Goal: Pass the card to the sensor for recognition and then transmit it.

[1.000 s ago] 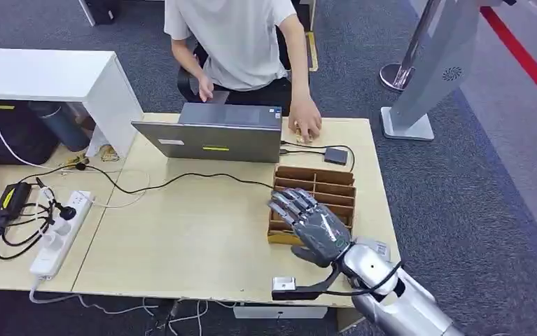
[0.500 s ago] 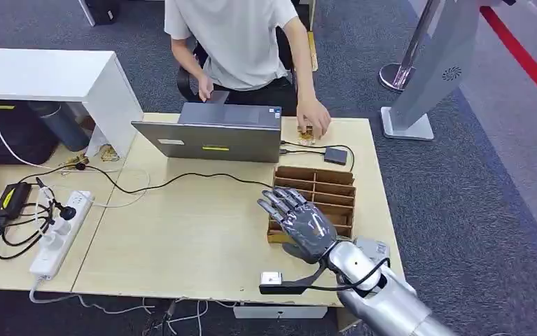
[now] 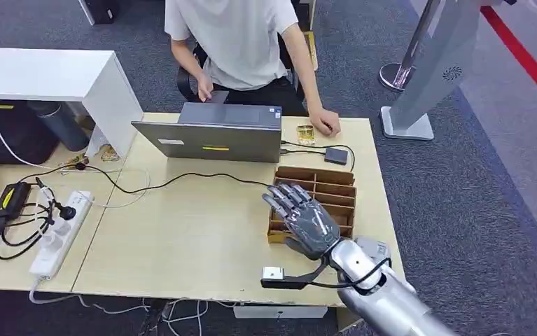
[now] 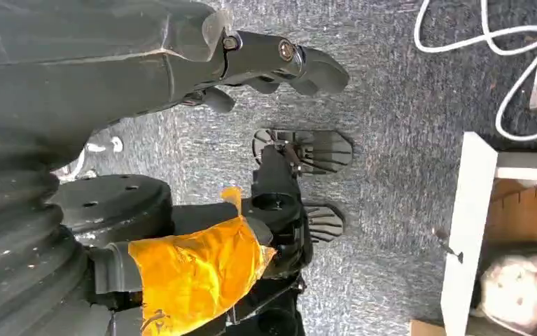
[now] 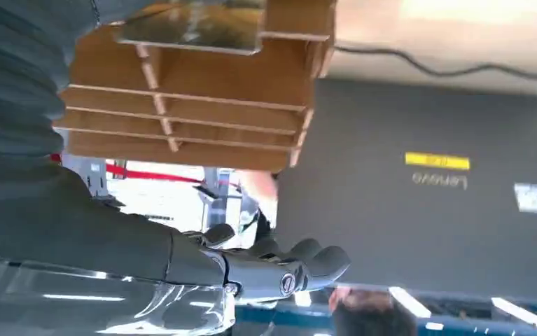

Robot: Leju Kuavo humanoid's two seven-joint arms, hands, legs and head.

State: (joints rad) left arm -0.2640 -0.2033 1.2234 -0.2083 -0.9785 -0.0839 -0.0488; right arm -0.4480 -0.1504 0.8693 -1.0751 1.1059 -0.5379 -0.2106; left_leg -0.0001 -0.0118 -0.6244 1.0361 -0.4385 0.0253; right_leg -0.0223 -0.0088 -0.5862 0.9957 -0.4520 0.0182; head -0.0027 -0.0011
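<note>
Seemingly at the reaching step, the right hand (image 3: 306, 222) hovers with fingers (image 3: 283, 199) apart, empty, over the slotted cardboard tray (image 3: 334, 183) near the bench's (image 3: 181, 238) right edge; the card (image 3: 305, 134), probably that at the far edge by the person's hand (image 3: 325, 122), must be grasped next.

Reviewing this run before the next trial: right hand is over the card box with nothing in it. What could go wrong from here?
1. The right hand hovers open over the slotted cardboard box; its slots look narrow, so the fingers may jam or shove the box.
2. The black cable runs just beside the box and could snag.
3. The person's hand rests near the small black sensor, so a reach there risks contact.
</note>
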